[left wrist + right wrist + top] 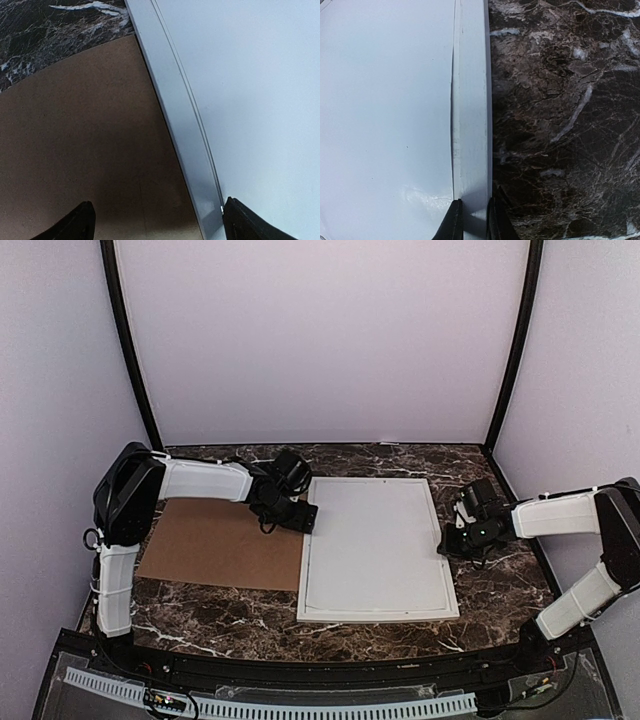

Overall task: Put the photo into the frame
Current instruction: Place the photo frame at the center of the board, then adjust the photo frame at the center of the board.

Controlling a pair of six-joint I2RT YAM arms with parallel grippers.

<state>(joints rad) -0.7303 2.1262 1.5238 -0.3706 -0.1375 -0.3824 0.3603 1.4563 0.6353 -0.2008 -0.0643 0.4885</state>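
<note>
The frame (378,614) lies flat on the marble table, its thin white border around a plain white sheet (375,545). The photo's printed side shows nowhere, and I cannot tell whether this sheet is the photo. My right gripper (447,540) is at the frame's right edge. In the right wrist view its fingers (454,220) are closed on either side of the border rail (470,100). My left gripper (300,515) hangs wide open over the frame's left edge (175,115). One finger is above the brown board (75,150), the other above the white sheet (260,100).
A brown backing board (220,545) lies left of the frame, partly under the left arm. Dark marble table (560,125) runs right of the frame. Pale walls close the back and both sides.
</note>
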